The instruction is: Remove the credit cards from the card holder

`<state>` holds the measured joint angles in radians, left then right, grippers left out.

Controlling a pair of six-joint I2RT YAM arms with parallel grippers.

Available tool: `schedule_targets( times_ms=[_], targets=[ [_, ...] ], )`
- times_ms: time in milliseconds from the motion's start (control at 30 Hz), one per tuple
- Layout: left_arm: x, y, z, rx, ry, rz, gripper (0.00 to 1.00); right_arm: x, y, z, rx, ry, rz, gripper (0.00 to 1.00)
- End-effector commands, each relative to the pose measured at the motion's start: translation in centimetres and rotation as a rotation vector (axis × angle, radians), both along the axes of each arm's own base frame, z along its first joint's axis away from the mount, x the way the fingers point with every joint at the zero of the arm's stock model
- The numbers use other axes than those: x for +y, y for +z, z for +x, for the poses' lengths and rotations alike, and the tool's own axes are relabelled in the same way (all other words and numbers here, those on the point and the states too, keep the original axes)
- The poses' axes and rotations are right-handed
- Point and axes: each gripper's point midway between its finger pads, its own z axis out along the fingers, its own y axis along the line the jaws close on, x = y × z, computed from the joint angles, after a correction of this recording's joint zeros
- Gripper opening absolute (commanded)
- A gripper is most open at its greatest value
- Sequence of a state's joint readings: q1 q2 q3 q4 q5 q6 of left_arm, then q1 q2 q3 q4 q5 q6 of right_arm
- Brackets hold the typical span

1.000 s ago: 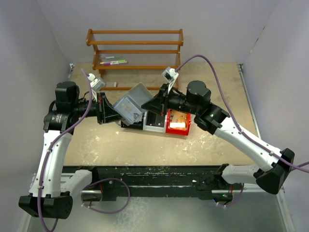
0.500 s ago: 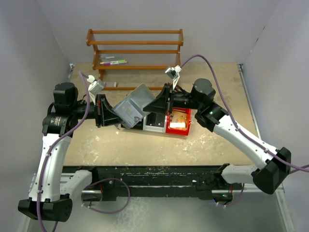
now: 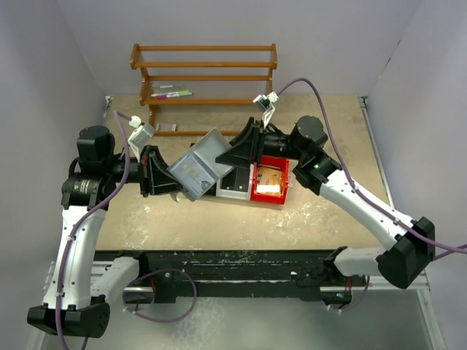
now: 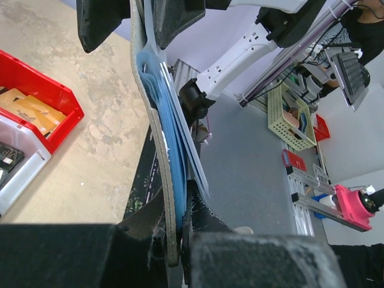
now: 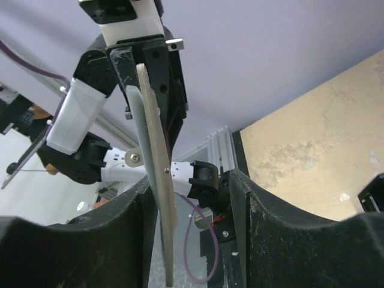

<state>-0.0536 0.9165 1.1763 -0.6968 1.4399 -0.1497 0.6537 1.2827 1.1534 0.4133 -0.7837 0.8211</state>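
Observation:
The card holder (image 3: pixel 201 164), a flat grey-blue folding case, hangs tilted in the air over the row of bins. My left gripper (image 3: pixel 175 179) is shut on its lower left edge. In the left wrist view the holder (image 4: pixel 151 144) runs edge-on between the jaws of my left gripper (image 4: pixel 177 240), with its own thin blue layers showing. My right gripper (image 3: pixel 237 152) stands open at the holder's upper right end. In the right wrist view one panel (image 5: pixel 157 180) lies against the left finger, with a gap to the right finger (image 5: pixel 264 234).
Under the holder stands a row of bins: a white bin (image 3: pixel 235 191) and a red bin (image 3: pixel 281 193) with tan cards in it. The black bin is mostly hidden. A wooden rack (image 3: pixel 204 65) with pens stands at the back. Sandy tabletop (image 3: pixel 328 138) lies around.
My right gripper has gone from shut on the holder's panel to open. The left arm has drawn the holder slightly left and toward me.

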Motion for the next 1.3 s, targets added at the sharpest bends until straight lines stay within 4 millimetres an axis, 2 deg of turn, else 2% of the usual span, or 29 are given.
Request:
schedule_targets(
  times_ms=[0, 33, 133, 167, 233, 267, 333, 467, 667, 767, 1000, 1167, 1267],
  targets=[
    [0.0, 1.4, -1.0, -0.048, -0.056, -0.029, 0.0, 0.3, 2.6, -1.4, -0.06, 0.082, 0.109, 0.51],
    [0.0, 1.3, -1.1, -0.048, -0.056, -0.029, 0.0, 0.5, 2.7, -1.5, -0.063, 0.089, 0.112, 0.48],
    [0.0, 1.3, -0.9, -0.041, -0.055, -0.028, 0.0, 0.6, 3.1, -1.9, -0.074, 0.099, 0.134, 0.26],
    [0.0, 1.2, -0.8, -0.038, -0.051, -0.027, 0.05, 0.5, 3.3, -2.0, -0.07, 0.106, 0.145, 0.18],
    [0.0, 1.0, -0.6, -0.028, -0.049, -0.025, 0.31, 0.5, 3.1, -1.9, -0.056, 0.101, 0.136, 0.02],
    [0.0, 1.0, -0.6, -0.027, -0.051, -0.026, 0.42, 0.5, 3.0, -1.9, -0.041, 0.095, 0.129, 0.0],
    [0.0, 0.8, -0.8, -0.029, -0.054, -0.026, 0.56, 0.1, 3.5, -1.2, -0.041, 0.036, 0.145, 0.0],
    [0.0, 0.8, -1.5, -0.048, -0.076, -0.035, 0.63, -0.5, 4.1, -0.7, -0.046, -0.029, 0.16, 0.0],
    [0.0, 1.0, -1.4, -0.062, -0.074, -0.037, 0.6, -0.7, 4.9, -1.2, -0.05, -0.019, 0.202, 0.0],
    [0.0, 0.8, -0.6, -0.031, -0.052, -0.033, 0.49, -0.6, 4.4, -1.8, -0.027, 0.012, 0.218, 0.0],
    [-0.1, 0.6, 0.1, -0.009, -0.008, -0.039, 0.41, 0.3, 3.5, -3.0, 0.005, 0.069, 0.244, 0.0],
    [-0.2, 0.4, 0.4, 0.007, 0.004, -0.046, 0.26, 0.8, 3.3, -3.2, 0.012, 0.079, 0.248, 0.0],
    [-0.1, 0.6, 0.0, -0.01, -0.014, -0.044, 0.17, 0.8, 2.5, -3.3, 0.035, 0.088, 0.213, 0.0]
  ],
)
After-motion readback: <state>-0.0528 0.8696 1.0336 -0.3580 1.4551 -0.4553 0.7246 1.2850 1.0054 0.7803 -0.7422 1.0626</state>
